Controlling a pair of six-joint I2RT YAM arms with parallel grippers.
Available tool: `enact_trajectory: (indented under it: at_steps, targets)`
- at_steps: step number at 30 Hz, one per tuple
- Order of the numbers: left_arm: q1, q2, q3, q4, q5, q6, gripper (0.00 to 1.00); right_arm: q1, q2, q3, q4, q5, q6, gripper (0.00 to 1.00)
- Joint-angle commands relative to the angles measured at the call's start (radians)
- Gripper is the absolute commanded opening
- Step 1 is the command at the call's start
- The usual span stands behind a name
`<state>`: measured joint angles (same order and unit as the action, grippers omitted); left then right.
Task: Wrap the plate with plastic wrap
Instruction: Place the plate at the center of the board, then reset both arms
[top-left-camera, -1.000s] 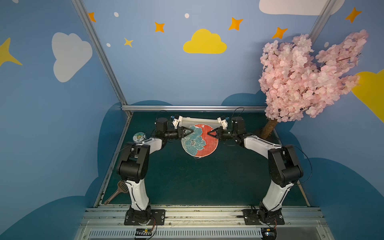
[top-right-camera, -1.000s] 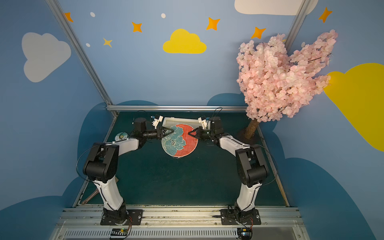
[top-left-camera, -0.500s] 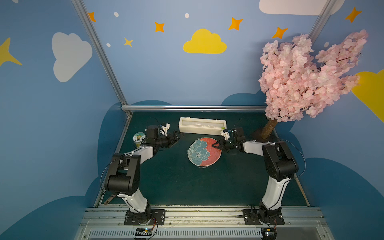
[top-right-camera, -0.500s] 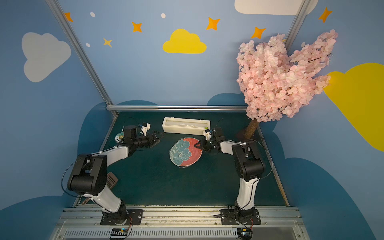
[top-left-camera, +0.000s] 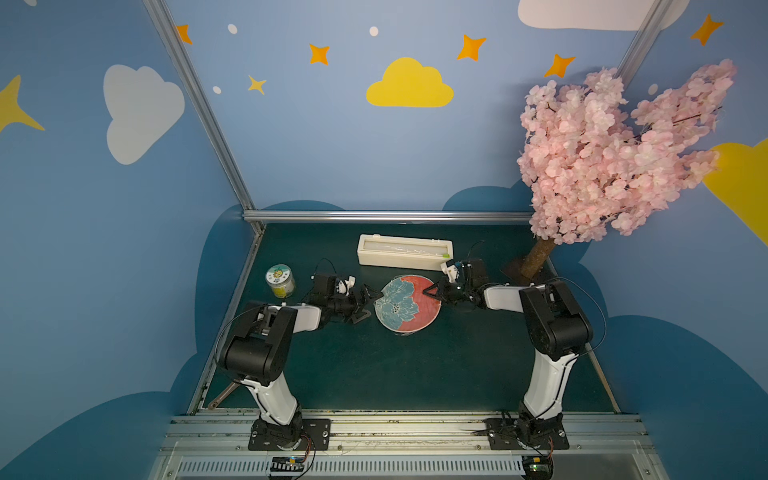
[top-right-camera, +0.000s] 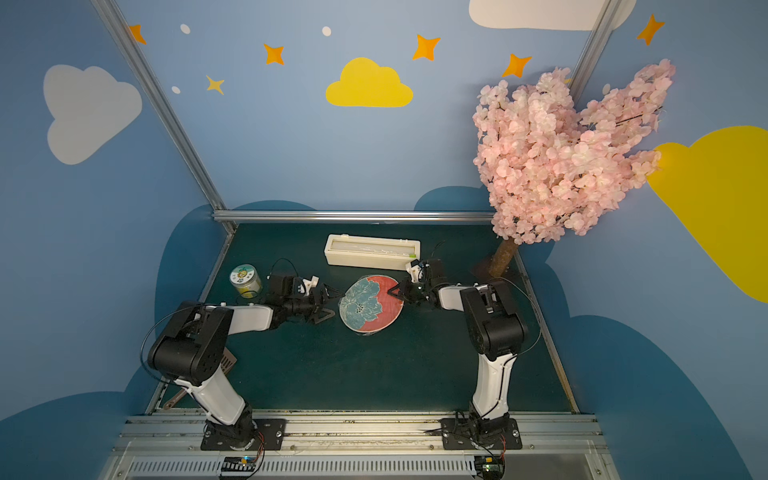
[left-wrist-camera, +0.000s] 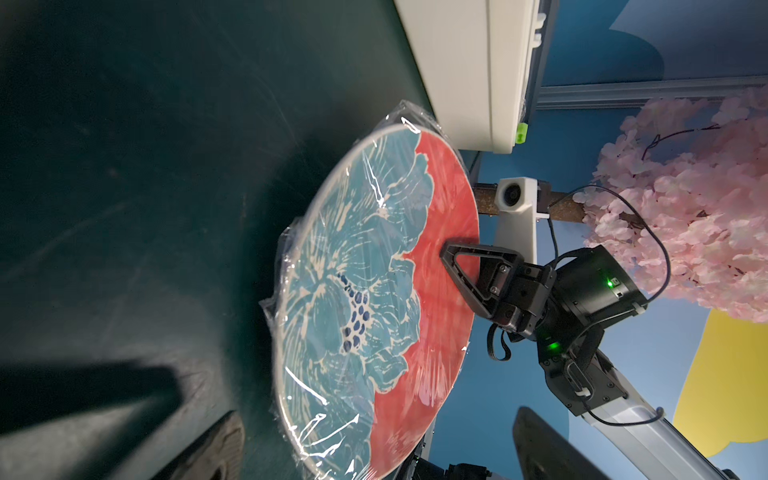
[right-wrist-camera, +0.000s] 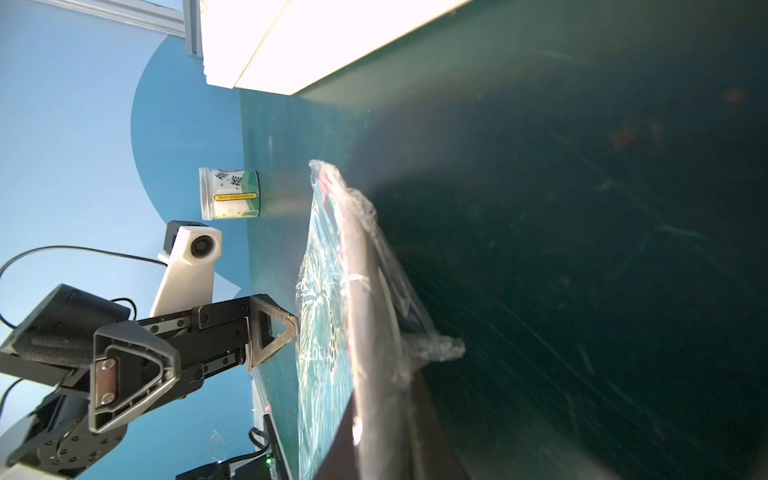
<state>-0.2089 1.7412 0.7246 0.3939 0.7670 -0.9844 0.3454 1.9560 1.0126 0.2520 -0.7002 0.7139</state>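
Plastic wrap: clear glossy film (left-wrist-camera: 374, 183), creased, is drawn over the whole face of the plate (top-left-camera: 407, 305) and turned past its pale rim. In the right wrist view a twisted tail of film (right-wrist-camera: 436, 345) juts out at the plate's edge.
Plate: mid-worktop, just near of the cream dispenser box (top-left-camera: 405, 251), between the two claws. To my eye its right side is tipped up and its left rim is down on the green worktop (top-left-camera: 395, 374), though I would not swear to the tilt.
Right claw: the right claw (top-left-camera: 429, 290) is closed almost to nothing on the coral right rim, one finger lying on top. I read that as a pinch on plate and film together.
Left claw: the left claw (top-left-camera: 368, 304) is spread as wide as it goes and holds nothing. It sits just left of the teal rim; I cannot tell whether the tips touch it.
Stage: the top looks covered, so what is left seems to be tucking the loose edges under.
Risk, slip: film is slick, and a narrow pinch on one rim could let the plate slide out and drop flat.
Risk, snag: an open finger pushed in under the left rim may catch the wrap and drag it off the face or tear it.
Risk, skid: a shove from the left could slide the plate along the worktop, or back into the box close behind it.
Risk, unravel: the twisted tail is not pressed down and may spring loose.
Bystander: the yellow-labelled jar (top-left-camera: 280, 281) stands well left, beside the left arm, within reach of an elbow swing.
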Motion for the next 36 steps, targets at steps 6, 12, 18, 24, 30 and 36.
enact_trajectory:
  at_steps: [6, 12, 18, 24, 30, 36]
  targets:
    - [0.005, -0.060, 0.030, -0.100, -0.028, 0.088, 1.00, 0.004, -0.006, -0.024, -0.068, 0.028, -0.106, 0.36]
    - [0.008, -0.072, 0.053, -0.140, -0.011, 0.108, 1.00, -0.031, -0.043, -0.040, -0.112, 0.028, -0.123, 0.42]
    - [0.011, -0.090, 0.059, -0.167, -0.011, 0.129, 1.00, -0.084, -0.130, -0.057, -0.207, 0.066, -0.160, 0.54]
    - [0.015, -0.122, 0.090, -0.273, -0.025, 0.207, 1.00, -0.120, -0.291, 0.005, -0.446, 0.228, -0.270, 0.56]
    - [0.016, -0.153, 0.115, -0.375, -0.060, 0.308, 1.00, -0.123, -0.475, 0.060, -0.589, 0.511, -0.357, 0.58]
    - [0.015, -0.203, 0.125, -0.484, -0.170, 0.424, 1.00, -0.131, -0.633, -0.039, -0.558, 0.869, -0.329, 0.59]
